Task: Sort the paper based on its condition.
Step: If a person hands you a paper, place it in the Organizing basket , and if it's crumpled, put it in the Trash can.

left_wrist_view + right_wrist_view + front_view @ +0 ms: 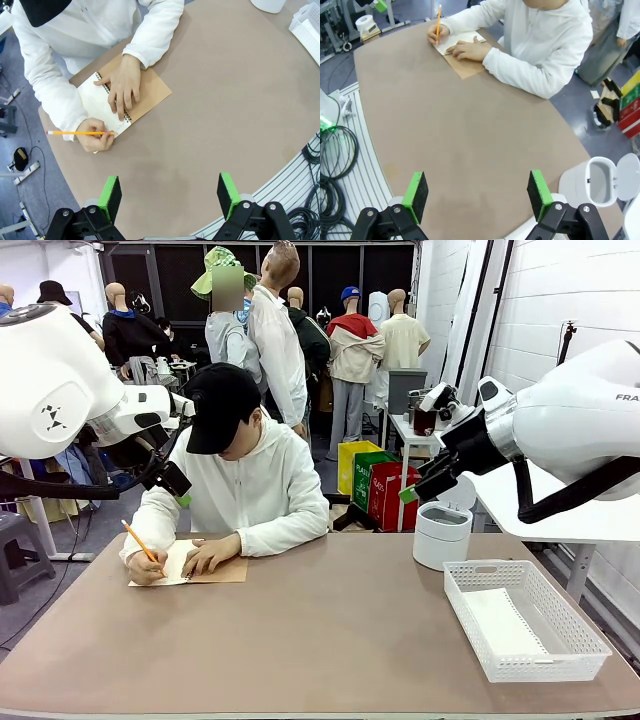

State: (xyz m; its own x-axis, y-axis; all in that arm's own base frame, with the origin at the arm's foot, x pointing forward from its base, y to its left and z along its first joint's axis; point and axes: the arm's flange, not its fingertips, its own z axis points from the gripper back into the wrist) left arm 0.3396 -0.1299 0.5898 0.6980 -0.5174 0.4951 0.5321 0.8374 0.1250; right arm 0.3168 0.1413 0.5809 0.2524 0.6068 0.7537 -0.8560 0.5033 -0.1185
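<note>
paper (180, 562) lies at the table's far left, pinned under the person's hand (212, 556). left gripper (168, 185) is nearer than right gripper (477, 182); both stand with jaws apart, empty.

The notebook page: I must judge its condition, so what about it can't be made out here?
- The page by the binding: left wrist view, the person's flat hand covers it.
- Its lower corner: same view, the pencil hand hides it.
- Any writing or creases: too small in front and right wrist views.
</note>
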